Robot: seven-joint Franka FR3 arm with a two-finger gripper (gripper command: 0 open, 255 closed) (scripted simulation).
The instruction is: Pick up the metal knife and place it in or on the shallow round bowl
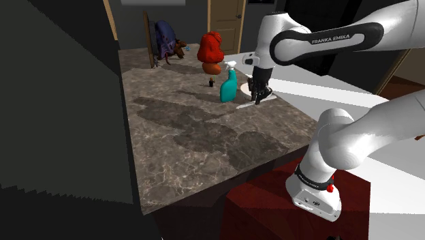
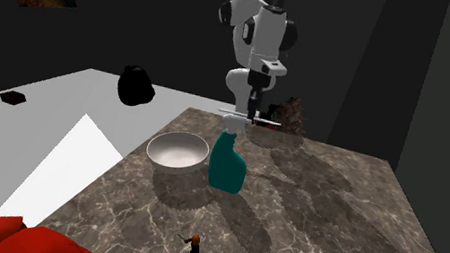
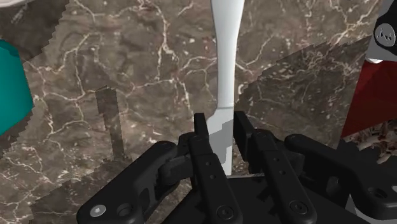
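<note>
In the shoulder view the gripper (image 1: 259, 95) hides much of the pale bowl (image 1: 245, 105), and the knife is hard to make out. In the second exterior view the bowl (image 2: 177, 152) sits empty on the marble table (image 2: 337, 218), with the knife (image 2: 243, 115) held level in the air beyond the bottle. In the wrist view the fingers (image 3: 200, 130) clasp the pale knife (image 3: 226, 63), its far end cut off.

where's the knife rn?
The knife is clasped in the gripper over the marble table. In the second exterior view it is just behind the teal spray bottle, with the bowl to the bottle's left.
</note>
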